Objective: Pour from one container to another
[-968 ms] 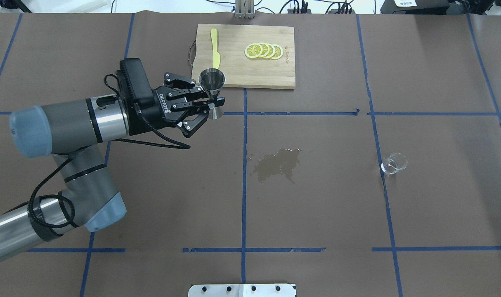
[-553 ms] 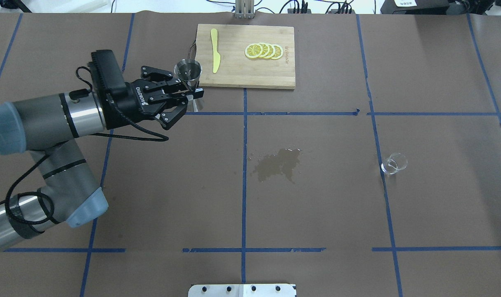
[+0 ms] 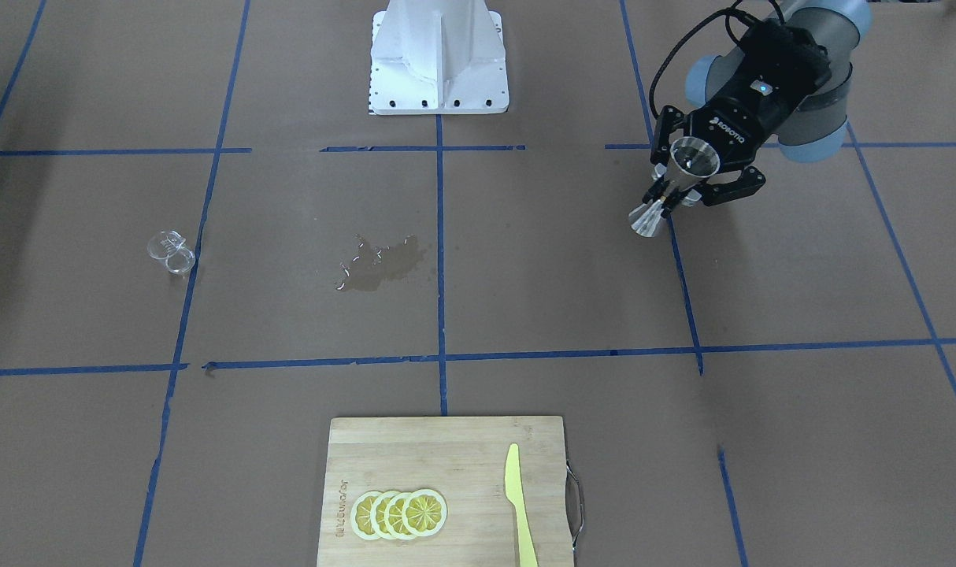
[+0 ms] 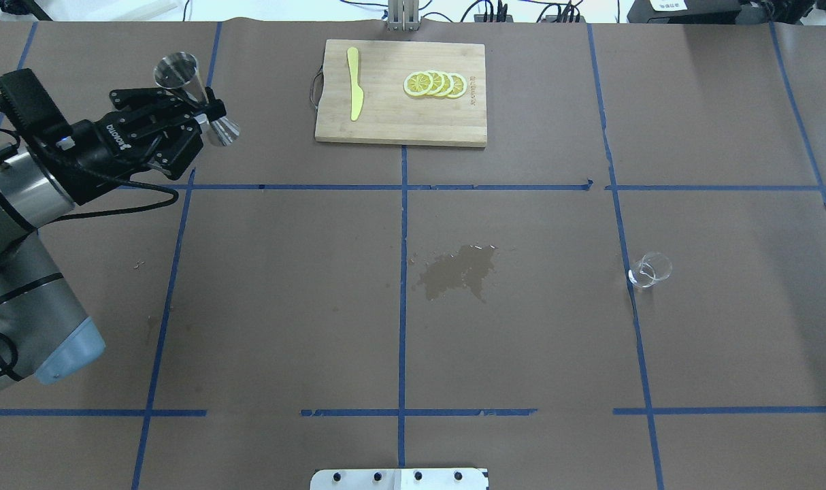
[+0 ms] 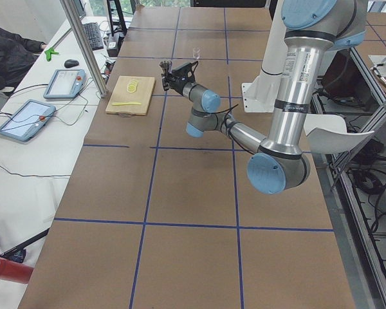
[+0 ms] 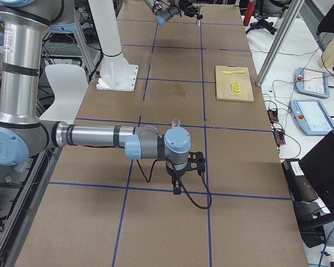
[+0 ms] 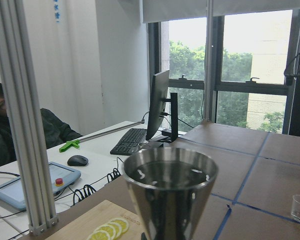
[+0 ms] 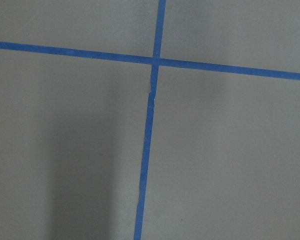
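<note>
Item: small silvery steel hourglass jigger (image 4: 178, 71). Gripped at the waist by the closed left gripper (image 4: 205, 114), upright over the table's far-left area.
Change: carried leftward from the bamboo cutting board (image 4: 399, 122), farther from the small clear glass cup (image 4: 650, 269) standing at right.
Judgement: pouring finished or abandoned; wet patch (image 4: 457, 272) mid-table.
Right gripper (image 6: 186, 172): fully open.
</note>
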`<move>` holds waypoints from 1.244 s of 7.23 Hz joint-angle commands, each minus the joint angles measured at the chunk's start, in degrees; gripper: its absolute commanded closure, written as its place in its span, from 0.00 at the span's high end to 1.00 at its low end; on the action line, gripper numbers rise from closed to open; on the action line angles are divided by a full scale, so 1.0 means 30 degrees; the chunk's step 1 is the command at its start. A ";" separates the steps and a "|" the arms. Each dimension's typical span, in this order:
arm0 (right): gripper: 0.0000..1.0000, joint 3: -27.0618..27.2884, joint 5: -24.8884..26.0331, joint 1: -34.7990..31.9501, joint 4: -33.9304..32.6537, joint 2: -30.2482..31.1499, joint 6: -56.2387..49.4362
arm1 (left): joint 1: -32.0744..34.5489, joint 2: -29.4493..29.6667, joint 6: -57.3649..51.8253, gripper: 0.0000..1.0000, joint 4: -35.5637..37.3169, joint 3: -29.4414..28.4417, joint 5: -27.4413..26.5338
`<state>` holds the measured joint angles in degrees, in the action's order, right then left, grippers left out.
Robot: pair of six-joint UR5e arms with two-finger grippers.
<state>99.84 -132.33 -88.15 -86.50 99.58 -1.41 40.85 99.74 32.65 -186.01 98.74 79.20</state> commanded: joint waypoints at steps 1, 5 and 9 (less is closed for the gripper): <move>1.00 0.0000 0.0047 0.0000 0.0034 0.0000 0.0000 | -0.0111 -0.1337 0.0837 0.00 -0.0223 0.0424 -0.5248; 1.00 0.0000 0.0047 0.0000 0.0034 0.0088 -0.0029 | -0.0257 -0.4293 0.0837 0.00 -0.0165 0.0630 -0.7883; 1.00 0.0000 0.0047 0.0000 0.0034 0.0088 0.0000 | -0.0463 -0.5183 0.3192 0.00 0.0011 0.0806 -0.7883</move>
<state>99.85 -132.19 -88.15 -86.40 99.83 -1.41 39.65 83.97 37.68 -186.02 100.87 55.61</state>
